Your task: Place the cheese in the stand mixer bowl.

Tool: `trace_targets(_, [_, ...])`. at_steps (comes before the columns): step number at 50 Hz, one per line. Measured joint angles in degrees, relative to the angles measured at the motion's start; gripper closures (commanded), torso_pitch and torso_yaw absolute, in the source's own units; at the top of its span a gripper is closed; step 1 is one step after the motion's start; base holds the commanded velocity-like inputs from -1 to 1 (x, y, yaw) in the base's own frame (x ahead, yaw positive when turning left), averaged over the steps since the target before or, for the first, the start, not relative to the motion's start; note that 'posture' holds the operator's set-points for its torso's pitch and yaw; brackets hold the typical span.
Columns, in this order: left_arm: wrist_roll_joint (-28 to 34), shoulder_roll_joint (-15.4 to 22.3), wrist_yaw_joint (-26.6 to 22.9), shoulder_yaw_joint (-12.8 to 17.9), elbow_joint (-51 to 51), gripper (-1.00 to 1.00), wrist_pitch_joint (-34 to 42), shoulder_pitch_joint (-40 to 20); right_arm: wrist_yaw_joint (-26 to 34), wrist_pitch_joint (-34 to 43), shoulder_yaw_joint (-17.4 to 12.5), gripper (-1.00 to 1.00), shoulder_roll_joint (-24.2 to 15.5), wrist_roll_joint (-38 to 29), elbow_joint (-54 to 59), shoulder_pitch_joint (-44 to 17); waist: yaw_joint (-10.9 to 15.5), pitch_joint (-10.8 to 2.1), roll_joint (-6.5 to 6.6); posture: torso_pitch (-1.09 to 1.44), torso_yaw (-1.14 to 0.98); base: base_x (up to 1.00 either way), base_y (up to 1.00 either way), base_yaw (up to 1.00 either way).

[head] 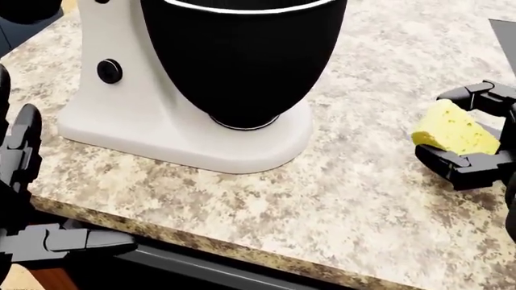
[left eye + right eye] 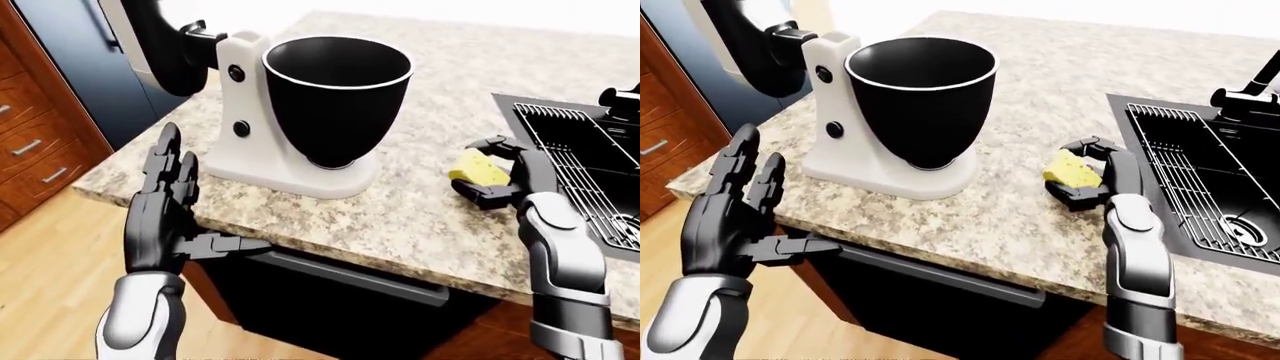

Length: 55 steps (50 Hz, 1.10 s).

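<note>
The cheese (image 1: 453,130) is a yellow wedge on the speckled counter (image 1: 322,199), to the right of the stand mixer. My right hand (image 1: 435,124) is curled round it, fingers (image 1: 476,93) over its top and thumb under its near edge. It also shows in the right-eye view (image 2: 1070,171). The white stand mixer (image 2: 240,105) carries a black, empty bowl (image 2: 338,94), open at the top, to the left of the cheese. My left hand (image 2: 175,217) is open with fingers spread, off the counter's near edge at the left, holding nothing.
A black sink (image 2: 1215,176) with a ribbed rack and a faucet (image 2: 1248,90) lies just right of the cheese. Wooden drawers (image 2: 30,154) stand at the far left. A dark appliance front (image 2: 330,300) sits under the counter edge.
</note>
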Motion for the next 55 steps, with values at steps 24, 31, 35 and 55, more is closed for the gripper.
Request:
trace_targets(24, [-0.91,0.33,0.15,0.60,-1.47,-1.00,1.37,-0.35,4.43,16.44,2.37,1.00,-2.43,-4.01,-16.06,-7.97,0.44,1.65,1.10,0.00,0.00,0.00,0.00,0.00])
trace_targets(31, [-1.39,0.71,0.33,1.16,-1.48,-1.00,1.95,-1.00,5.50,19.71,2.88,1.00,-4.04,-4.73,-15.71,-11.98,0.25,1.90,1.43,0.00,0.00,0.00,0.00,0.00])
trace_targets(35, [-1.81,0.93,0.43,1.54,-1.54,-1.00,2.37,-1.30,5.95,21.05,3.18,1.00,-4.91,-5.07,-15.65,-14.03,0.17,2.00,1.60,0.00,0.00,0.00,0.00,0.00])
trace_targets(55, [-1.97,0.78,0.20,1.57,-1.48,-1.00,1.62,-0.31,9.80,24.14,5.05,1.00,-8.38,-8.67,-12.39,-22.38,-0.12,2.23,2.18,0.00,0.00,0.00,0.00,0.00])
